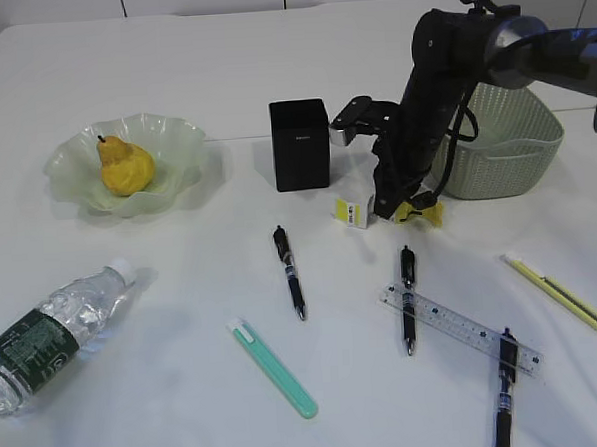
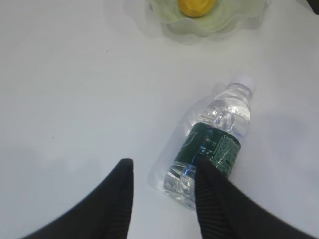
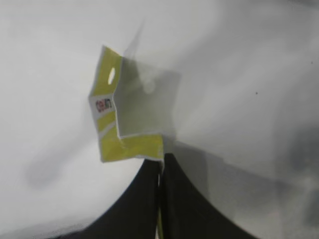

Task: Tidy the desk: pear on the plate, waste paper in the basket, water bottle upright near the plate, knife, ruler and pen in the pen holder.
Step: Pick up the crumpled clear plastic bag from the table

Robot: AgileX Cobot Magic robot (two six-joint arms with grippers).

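My right gripper [image 1: 390, 211] is shut on a yellow and white piece of waste paper [image 1: 354, 212], pinching its edge [image 3: 127, 132] low over the table, left of the basket [image 1: 505, 143]. The pear [image 1: 125, 167] lies on the green plate [image 1: 179, 140]. The water bottle [image 1: 59, 331] lies on its side at the front left. My left gripper [image 2: 164, 172] is open above the bottle's base [image 2: 214, 144]. The black pen holder [image 1: 299, 143] stands mid-table. Pens [image 1: 289, 271] [image 1: 408, 296] [image 1: 502, 388], a clear ruler [image 1: 459, 327] and utility knives, green [image 1: 273, 368] and yellow [image 1: 557, 292], lie at the front.
The left arm does not show in the exterior view. The pear and plate [image 2: 209, 15] appear at the top of the left wrist view. The right arm reaches down beside the basket's left wall.
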